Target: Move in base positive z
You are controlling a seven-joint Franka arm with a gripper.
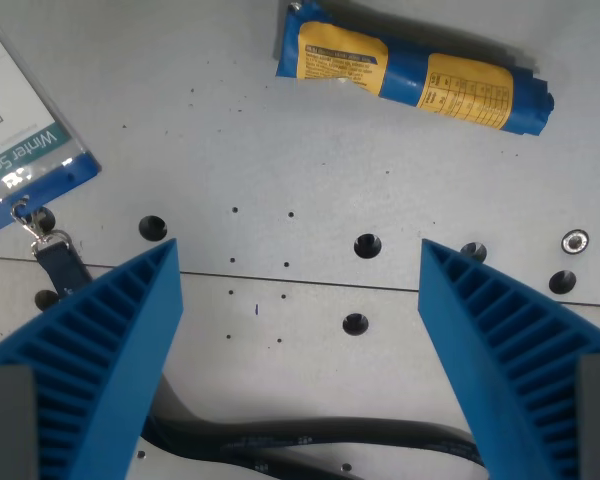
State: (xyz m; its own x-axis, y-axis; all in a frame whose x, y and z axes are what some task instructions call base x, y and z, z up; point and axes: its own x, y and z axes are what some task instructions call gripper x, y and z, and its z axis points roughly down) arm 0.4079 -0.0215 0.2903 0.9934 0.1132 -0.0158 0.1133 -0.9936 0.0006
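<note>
Looking down on a pale grey table [280, 130] with dark holes and a thin seam across the middle of the frame. Gripper [300, 262] spread wide, nothing between its two ribbed blue fingers [100, 350], one at lower left, one at lower right. Blue and yellow rolled packet [410, 75] lying tilted at upper centre to upper right, well apart from the fingers. White and blue name badge [20, 150] at the left edge, metal clip [42, 238] and dark blue strap [65, 268] just below it. Black cable [310, 440] along the bottom edge. Silver bolt head [575, 240] at right
</note>
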